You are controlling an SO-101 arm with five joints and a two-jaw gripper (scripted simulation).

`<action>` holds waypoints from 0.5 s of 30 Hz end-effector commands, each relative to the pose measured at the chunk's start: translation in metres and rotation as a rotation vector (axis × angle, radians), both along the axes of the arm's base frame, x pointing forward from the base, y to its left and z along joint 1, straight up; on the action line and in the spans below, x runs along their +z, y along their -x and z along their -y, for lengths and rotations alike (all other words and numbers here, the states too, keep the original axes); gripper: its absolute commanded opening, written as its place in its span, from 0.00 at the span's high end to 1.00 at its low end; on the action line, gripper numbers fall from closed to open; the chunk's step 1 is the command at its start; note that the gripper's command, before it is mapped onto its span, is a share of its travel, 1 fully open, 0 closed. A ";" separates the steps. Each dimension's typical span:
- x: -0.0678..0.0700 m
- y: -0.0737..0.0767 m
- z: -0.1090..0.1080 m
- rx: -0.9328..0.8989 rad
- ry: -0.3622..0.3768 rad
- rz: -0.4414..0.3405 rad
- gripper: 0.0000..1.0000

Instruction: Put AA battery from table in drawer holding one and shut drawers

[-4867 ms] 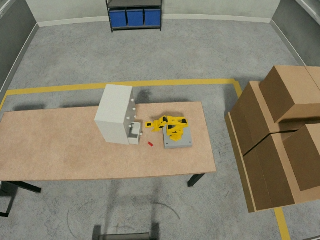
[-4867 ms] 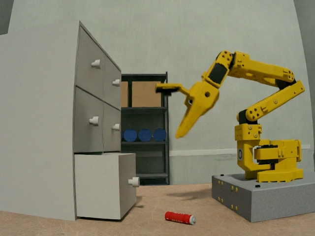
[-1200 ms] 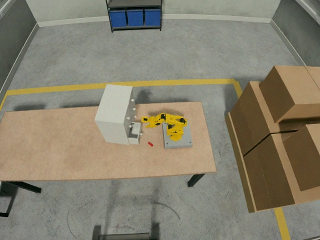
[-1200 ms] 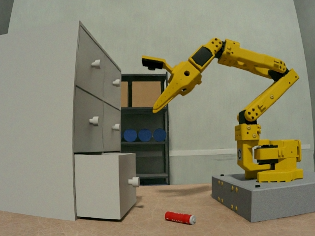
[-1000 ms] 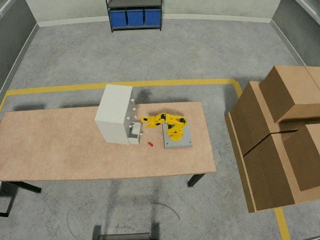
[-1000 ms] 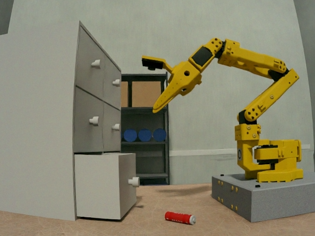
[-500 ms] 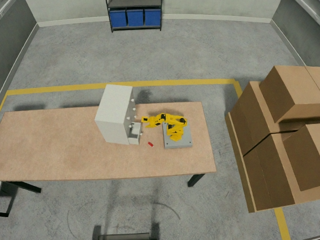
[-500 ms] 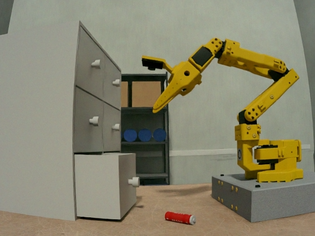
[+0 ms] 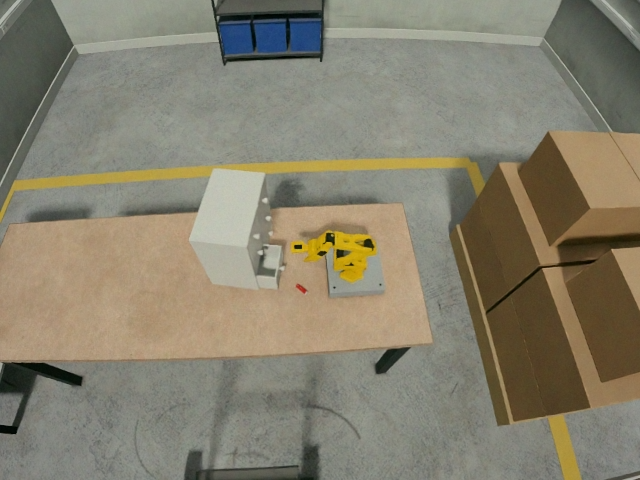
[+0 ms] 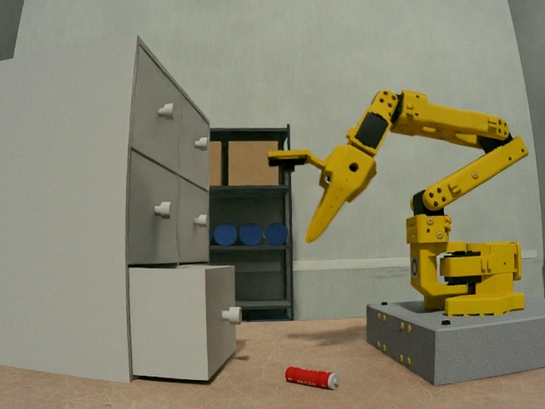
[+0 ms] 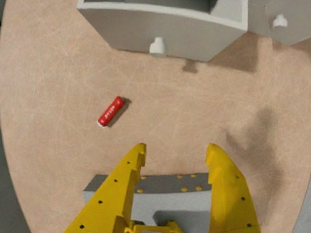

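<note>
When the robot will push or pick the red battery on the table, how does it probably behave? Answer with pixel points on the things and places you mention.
The battery (image 9: 301, 288) (image 10: 312, 377) (image 11: 111, 112) is a smooth cylinder lying on its side, so it may roll if nudged sideways. It looks rigid, so squeezing should hardly deform it. Its glossy wrapper might slip in a loose grip.

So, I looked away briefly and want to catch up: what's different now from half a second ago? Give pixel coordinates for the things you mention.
The gripper (image 9: 305, 253) (image 10: 295, 198) (image 11: 176, 148) drew back from the cabinet (image 9: 227, 206) (image 10: 65, 211) and tipped further downward. The battery (image 9: 301, 288) (image 10: 312, 377) (image 11: 111, 112) and open drawer (image 9: 268, 281) (image 10: 169, 323) (image 11: 165, 31) stayed put.
</note>
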State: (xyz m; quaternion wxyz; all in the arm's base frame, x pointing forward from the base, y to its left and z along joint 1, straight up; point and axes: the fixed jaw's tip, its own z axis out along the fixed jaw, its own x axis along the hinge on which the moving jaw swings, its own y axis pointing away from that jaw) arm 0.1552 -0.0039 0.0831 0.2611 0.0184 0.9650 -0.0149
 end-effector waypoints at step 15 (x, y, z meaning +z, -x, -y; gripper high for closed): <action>0.017 -0.015 0.002 -0.008 0.011 0.165 0.79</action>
